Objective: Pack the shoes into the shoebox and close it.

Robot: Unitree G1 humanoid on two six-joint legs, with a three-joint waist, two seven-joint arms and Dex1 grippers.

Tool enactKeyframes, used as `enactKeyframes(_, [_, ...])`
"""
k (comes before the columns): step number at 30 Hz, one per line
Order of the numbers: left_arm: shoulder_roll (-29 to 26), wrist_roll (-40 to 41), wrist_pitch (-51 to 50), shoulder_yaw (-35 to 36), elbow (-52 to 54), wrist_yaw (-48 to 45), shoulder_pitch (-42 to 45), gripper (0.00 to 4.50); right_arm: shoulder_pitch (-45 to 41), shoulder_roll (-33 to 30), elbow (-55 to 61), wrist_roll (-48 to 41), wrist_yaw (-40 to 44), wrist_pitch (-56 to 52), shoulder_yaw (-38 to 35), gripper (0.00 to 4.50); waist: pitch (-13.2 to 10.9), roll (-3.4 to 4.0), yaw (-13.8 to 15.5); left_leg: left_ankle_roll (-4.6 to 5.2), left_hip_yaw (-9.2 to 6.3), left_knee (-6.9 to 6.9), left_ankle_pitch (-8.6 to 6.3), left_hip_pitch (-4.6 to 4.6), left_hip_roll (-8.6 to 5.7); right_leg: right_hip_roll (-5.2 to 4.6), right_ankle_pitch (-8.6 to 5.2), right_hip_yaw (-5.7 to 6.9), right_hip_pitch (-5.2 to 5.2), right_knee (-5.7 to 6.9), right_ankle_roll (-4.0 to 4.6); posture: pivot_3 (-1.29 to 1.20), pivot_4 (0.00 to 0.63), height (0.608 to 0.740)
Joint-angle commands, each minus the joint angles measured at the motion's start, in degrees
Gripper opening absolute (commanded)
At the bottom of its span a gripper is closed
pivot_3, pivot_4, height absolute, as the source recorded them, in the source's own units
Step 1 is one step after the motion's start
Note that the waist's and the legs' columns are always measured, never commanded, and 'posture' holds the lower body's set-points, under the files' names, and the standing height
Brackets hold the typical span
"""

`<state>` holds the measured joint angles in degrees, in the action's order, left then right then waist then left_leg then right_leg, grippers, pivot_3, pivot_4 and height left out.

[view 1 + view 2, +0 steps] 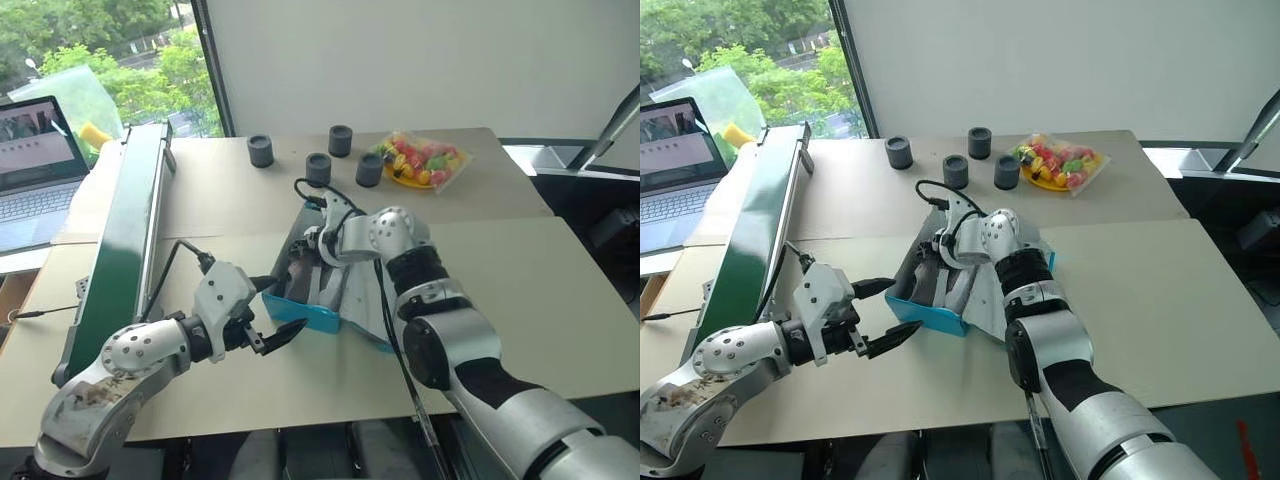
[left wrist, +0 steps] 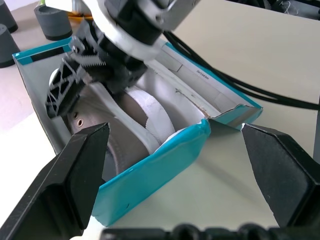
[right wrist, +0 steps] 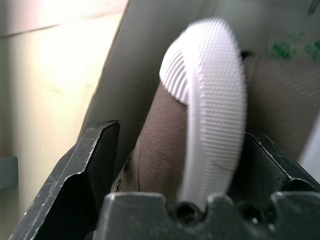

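Inside the open shoebox (image 1: 930, 315) lie the shoes (image 2: 125, 130), right tool (image 2: 75, 85) and left tool (image 1: 885, 318) both spread apart

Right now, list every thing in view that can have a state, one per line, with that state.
shoebox: open, lid flap folded back on the table.
shoes: inside the shoebox, one lying on its side, sole showing.
right gripper: reaching into the shoebox, fingers apart on either side of a shoe.
left gripper: open, holding nothing, beside the shoebox's near end.
laptop: open, screen lit.
bag of colourful items: closed, lying on the table.
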<state>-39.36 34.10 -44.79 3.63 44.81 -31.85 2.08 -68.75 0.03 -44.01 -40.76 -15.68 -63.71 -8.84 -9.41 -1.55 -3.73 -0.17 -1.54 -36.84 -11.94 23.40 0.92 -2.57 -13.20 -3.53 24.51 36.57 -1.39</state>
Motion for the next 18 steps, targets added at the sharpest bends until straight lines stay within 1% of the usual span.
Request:
enactKeyframes(1, [0.36, 0.56, 0.24, -0.42, 0.38, 0.09, 1.28, 4.50, -3.60, -2.87, 6.71, -0.18, 0.80, -2.90, -4.00, 3.95, 0.00, 0.00, 0.01, 0.01, -0.01, 0.01, -0.01, 0.05, -0.01, -0.01, -0.01, -0.01, 0.03, -0.01, -0.02, 0.00, 0.150, 0.740])
enactKeyframes(5, [0.38, 0.62, 0.17, -0.52, 0.10, -0.08, 1.67, 4.50, -3.96, -5.40, 12.55, 0.17, 2.27, -5.47, -5.56, 3.95, 0.00, 0.00, 0.01, 0.03, -0.01, 0.14, -0.06, 0.12, 0.01, -0.01, -0.01, -0.01, 0.06, -0.27, -0.03, 0.00, 0.150, 0.740])
enactKeyframes(7, [0.25, 0.69, 0.17, -0.32, 0.07, -0.27, 1.63, 4.50, -3.51, -6.30, 16.54, -1.15, 4.01, -7.44, -6.52, 3.95, -0.01, 0.00, -0.19, 0.05, 0.01, 0.16, -0.07, 0.11, 0.01, 0.00, -0.01, -0.01, 0.06, -0.31, -0.02, 0.00, 0.150, 0.740])
enactKeyframes(8, [0.17, 0.79, 0.14, -0.15, 0.10, -0.37, 1.55, 4.50, -3.19, -6.76, 19.04, -2.62, 5.48, -8.97, -7.13, 3.70, -0.01, 0.01, -0.23, 0.05, 0.01, 0.17, -0.07, 0.13, 0.02, 0.00, -0.01, -0.02, 0.06, -0.32, -0.02, 0.00, 0.150, 0.740])
enactKeyframes(10, [-0.05, 0.85, -0.08, 0.18, 0.16, -0.41, 1.37, 4.50, -0.58, -9.56, 29.61, -9.01, 12.14, -14.60, -7.74, 3.21, -0.03, 0.02, -0.09, 0.06, 0.01, 0.19, -0.07, 0.13, 0.02, 0.00, -0.01, -0.02, 0.06, -0.33, -0.02, 0.00, 0.150, 0.740])
enactKeyframes(11, [-0.14, 0.93, -0.19, 0.37, 0.21, -0.43, 1.27, 4.50, 0.86, -10.97, 34.05, -13.49, 15.64, -18.57, -8.84, 2.89, -0.03, 0.02, 0.02, 0.06, -0.02, 0.19, -0.07, 0.15, 0.02, 0.00, -0.01, 0.01, 0.06, -0.34, -0.02, 0.00, 0.150, 0.740])
enactKeyframes(12, [-0.21, 1.11, -0.33, 0.68, 0.27, -0.46, 1.12, 4.50, 2.57, -13.09, 38.49, -17.95, 19.89, -22.16, -9.29, 2.46, -0.03, 0.02, 0.12, 0.06, -0.02, 0.19, -0.08, 0.18, 0.02, 0.00, -0.01, 0.01, 0.06, -0.37, -0.03, 0.00, 0.150, 0.740])
enactKeyframes(14, [-0.32, 1.55, -0.60, 1.20, 0.53, -0.53, 0.81, 4.50, 6.20, -18.50, 44.70, -25.32, 26.66, -27.23, -10.36, 1.82, -0.03, 0.02, 0.58, 0.07, -0.04, 0.18, -0.08, 0.22, 0.02, -0.01, -0.01, 0.04, 0.05, -0.41, -0.04, 0.00, 0.150, 0.740])
enactKeyframes(16, [-0.55, 1.79, -0.67, 1.53, 0.76, -0.68, 0.44, 4.50, 9.98, -25.24, 48.38, -30.79, 32.56, -28.68, -10.07, 1.17, -0.03, 0.01, 1.15, 0.08, -0.09, 0.16, -0.08, 0.21, 0.02, -0.02, -0.01, 0.10, -0.04, -0.48, -0.05, 0.00, 0.150, 0.740])
enactKeyframes(18, [-0.48, 2.07, -0.63, 1.45, 0.58, -0.65, 0.53, 4.50, 16.36, -32.87, 54.96, -37.67, 42.29, -28.79, -11.04, 0.49, -0.06, -0.03, 1.52, 0.08, -0.08, 0.14, -0.09, 0.10, 0.00, -0.03, -0.01, 0.09, -0.16, -0.51, -0.06, 0.00, 0.150, 0.740])
